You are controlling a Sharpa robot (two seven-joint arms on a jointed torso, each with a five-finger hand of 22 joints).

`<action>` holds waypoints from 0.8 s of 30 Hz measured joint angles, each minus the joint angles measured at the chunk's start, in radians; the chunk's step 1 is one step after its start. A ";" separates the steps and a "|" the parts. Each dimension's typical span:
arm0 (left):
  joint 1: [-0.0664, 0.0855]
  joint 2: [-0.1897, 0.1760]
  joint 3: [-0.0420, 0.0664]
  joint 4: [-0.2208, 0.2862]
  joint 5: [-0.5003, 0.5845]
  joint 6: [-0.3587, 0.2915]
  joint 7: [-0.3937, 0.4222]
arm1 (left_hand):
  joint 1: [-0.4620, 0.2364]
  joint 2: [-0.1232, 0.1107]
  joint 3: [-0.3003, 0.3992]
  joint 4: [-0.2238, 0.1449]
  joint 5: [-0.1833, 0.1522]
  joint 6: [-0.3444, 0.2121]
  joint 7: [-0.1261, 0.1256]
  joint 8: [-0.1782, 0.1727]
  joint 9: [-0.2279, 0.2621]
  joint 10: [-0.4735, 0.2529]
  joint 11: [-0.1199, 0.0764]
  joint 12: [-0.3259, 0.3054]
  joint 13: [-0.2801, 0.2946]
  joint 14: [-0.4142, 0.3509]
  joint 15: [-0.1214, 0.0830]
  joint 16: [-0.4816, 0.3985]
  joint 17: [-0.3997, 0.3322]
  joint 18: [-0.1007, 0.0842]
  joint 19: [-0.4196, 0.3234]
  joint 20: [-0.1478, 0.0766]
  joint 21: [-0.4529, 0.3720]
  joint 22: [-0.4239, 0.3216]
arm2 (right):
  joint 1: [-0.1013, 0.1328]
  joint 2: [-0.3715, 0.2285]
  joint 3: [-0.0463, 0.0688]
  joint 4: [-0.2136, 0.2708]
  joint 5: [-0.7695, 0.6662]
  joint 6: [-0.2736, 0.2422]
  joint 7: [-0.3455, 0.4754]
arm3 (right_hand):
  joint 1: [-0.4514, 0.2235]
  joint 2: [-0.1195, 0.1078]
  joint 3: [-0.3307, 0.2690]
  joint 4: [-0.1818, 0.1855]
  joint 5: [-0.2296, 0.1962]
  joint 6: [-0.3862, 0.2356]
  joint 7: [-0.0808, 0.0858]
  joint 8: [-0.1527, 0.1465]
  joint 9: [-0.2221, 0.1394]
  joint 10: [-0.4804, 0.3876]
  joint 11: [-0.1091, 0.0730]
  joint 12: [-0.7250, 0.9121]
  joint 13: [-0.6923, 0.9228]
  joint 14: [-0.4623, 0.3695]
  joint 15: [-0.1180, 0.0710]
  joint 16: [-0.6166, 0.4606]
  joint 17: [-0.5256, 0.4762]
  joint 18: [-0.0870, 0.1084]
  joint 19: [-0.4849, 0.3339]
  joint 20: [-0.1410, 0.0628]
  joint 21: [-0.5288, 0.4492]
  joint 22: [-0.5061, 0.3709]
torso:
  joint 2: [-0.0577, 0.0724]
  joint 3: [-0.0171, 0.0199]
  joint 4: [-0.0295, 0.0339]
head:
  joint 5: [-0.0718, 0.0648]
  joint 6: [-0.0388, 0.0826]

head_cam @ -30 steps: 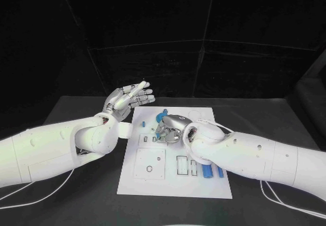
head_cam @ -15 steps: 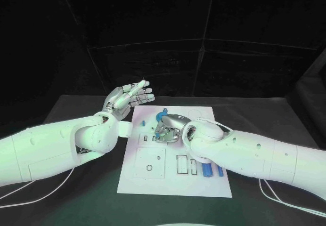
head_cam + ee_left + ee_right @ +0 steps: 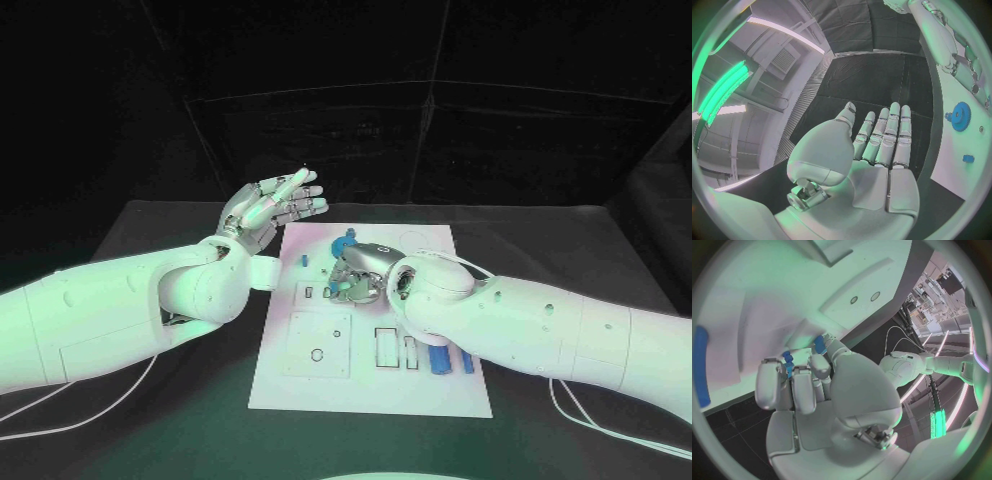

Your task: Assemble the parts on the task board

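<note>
Several small blue parts sit on the task board (image 3: 368,390), the white plate lying in the middle of the black desk (image 3: 173,400). At the board's far end there's a blue gear (image 3: 340,246), and the left wrist view catches it too (image 3: 961,116), lying flat on the white surface with a small blue peg (image 3: 967,159) a little way off from it. Toward the board's near end, two blue bars (image 3: 440,362) lie side by side, just beside a row of rectangular slots (image 3: 385,350), and the right arm's bulk covers part of them. A square plate with holes (image 3: 320,347) sits at the left of those slots.

Right hand (image 3: 361,272) is down over the board's middle, just near of the gear, fingers curled in. From the right wrist view, its fingers (image 3: 795,387) are bunched around a small blue piece (image 3: 788,362) right against the board's white surface, with a second blue piece (image 3: 819,344) beside the thumb side; the grip looks like a pinch on that second piece. A long blue bar (image 3: 701,365) lies apart on the board.

Left hand (image 3: 274,210) is off the board's far left corner, raised above the desk, palm open, fingers (image 3: 889,135) straight and together, holding nothing.
</note>
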 measured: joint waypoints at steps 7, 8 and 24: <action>0.000 0.000 0.000 0.000 0.000 0.000 0.000 | 0.000 0.000 0.000 0.000 0.000 0.000 0.000 0.000 0.000 0.000 0.000 0.000 0.000 0.000 0.000 0.000 0.000 0.000 0.000 0.000 0.000 0.000 | 0.000 0.000 0.001 0.001 0.000 0.004 -0.005 | -0.009 -0.024 0.004 -0.002 0.041 -0.017 0.007 -0.008 -0.001 -0.010 0.003 -0.012 -0.015 -0.001 0.006 -0.003 0.000 0.000 -0.006 0.006 -0.004 -0.006 | 0.000 0.0000 0.0000 | -0.003 0.000; 0.000 0.000 0.000 0.000 0.000 0.000 0.000 | 0.000 0.000 0.000 0.000 0.000 0.000 0.000 0.000 0.000 0.000 0.000 0.000 0.000 0.000 0.000 0.000 0.000 0.000 0.000 0.000 0.000 0.000 | 0.000 0.001 0.001 0.001 0.000 0.004 -0.006 | -0.015 -0.031 0.001 0.001 0.045 -0.021 0.010 -0.008 -0.001 -0.010 0.004 -0.017 -0.018 0.000 0.007 -0.005 0.000 0.000 -0.007 0.007 -0.004 -0.008 | 0.000 0.0000 0.0000 | -0.003 0.000; 0.000 0.000 0.000 -0.001 0.001 0.004 -0.002 | 0.000 0.000 0.000 0.000 0.000 0.000 0.000 0.000 0.000 0.000 0.000 0.000 0.000 0.000 0.000 0.000 0.000 0.000 0.000 0.000 0.000 0.000 | -0.001 0.008 0.000 -0.002 -0.004 -0.001 -0.016 | -0.040 -0.056 -0.015 0.022 0.020 -0.054 0.012 -0.019 0.002 -0.030 0.009 -0.042 -0.045 0.000 0.008 -0.014 0.001 0.000 -0.014 0.014 -0.016 -0.023 | 0.000 -0.0002 0.0001 | -0.006 -0.001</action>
